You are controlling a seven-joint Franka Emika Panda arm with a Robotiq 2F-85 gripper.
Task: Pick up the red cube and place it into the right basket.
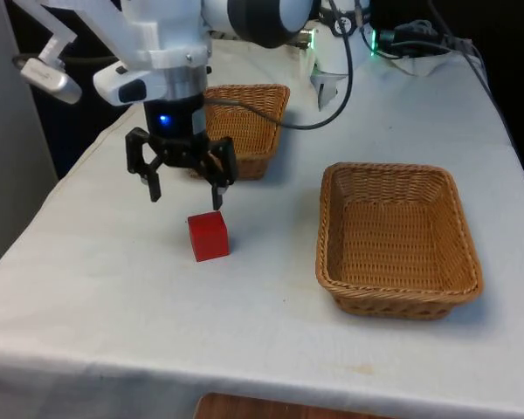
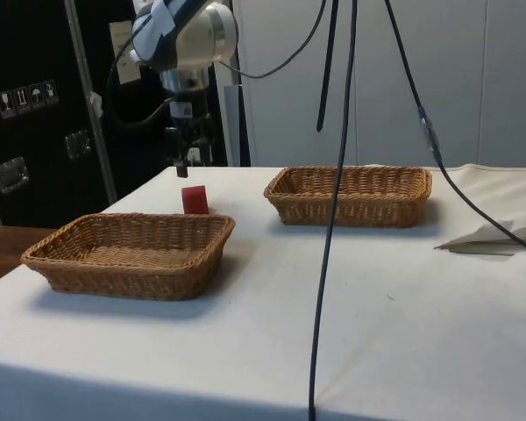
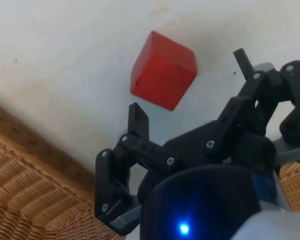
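The red cube rests on the white cloth, towards the front view's left of the table; it also shows as the red cube and the red cube. My gripper hangs open just above and slightly behind it, nothing between its fingers. From the side, the gripper sits a little above the cube. The basket on the front view's right lies on the cloth well apart from the cube; in the side view this basket is the near one.
A second wicker basket stands right behind the gripper, near the arm; it is the far basket in the side view. A black cable hangs across the side view. Crumpled paper lies at the table's edge.
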